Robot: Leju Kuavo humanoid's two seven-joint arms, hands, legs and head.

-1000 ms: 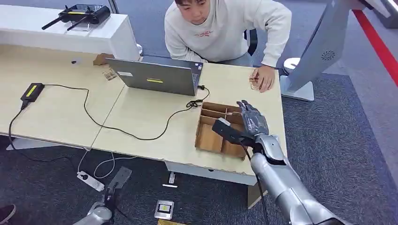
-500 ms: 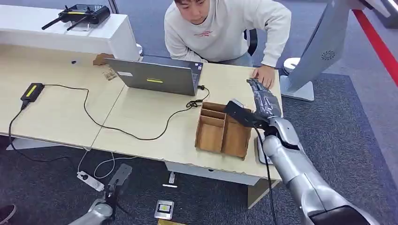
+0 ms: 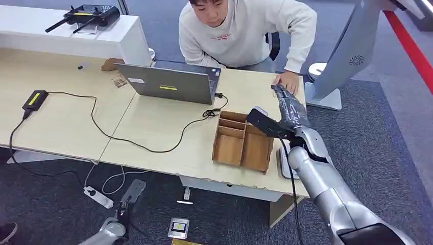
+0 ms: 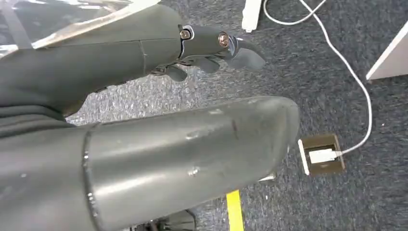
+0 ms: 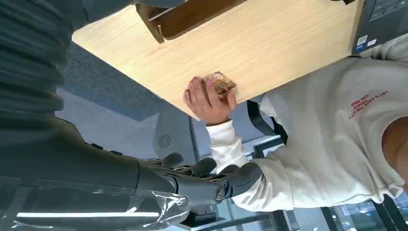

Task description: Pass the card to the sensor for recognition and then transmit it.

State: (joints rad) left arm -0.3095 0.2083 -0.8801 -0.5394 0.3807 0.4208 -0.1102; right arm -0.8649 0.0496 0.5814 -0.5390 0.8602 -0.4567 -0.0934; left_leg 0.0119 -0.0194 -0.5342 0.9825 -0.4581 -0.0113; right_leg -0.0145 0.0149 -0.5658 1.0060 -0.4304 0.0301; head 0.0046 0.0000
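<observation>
A small brown card (image 5: 220, 83) lies on the table near its far right corner, under a person's hand (image 3: 288, 81). My right hand (image 3: 289, 108) hovers just in front of that hand, above the table, fingers stretched out and holding nothing. In the right wrist view its fingers (image 5: 211, 175) are apart and empty. A white flat device (image 3: 282, 163) sits at the table's front right edge, partly hidden by my forearm. My left hand (image 3: 111, 232) hangs low over the floor, and its fingers (image 4: 216, 43) hold nothing.
A wooden compartment box (image 3: 240, 145) stands left of my right arm. A grey laptop (image 3: 171, 84) with a black cable (image 3: 127, 138) lies behind it. The person leans over the far edge. A grey monitor stand (image 3: 347, 56) rises at the right.
My right hand has moved from above the wooden box away and to the right, toward the person's hand. The person's hand, resting on the table with the card before, is still there.
</observation>
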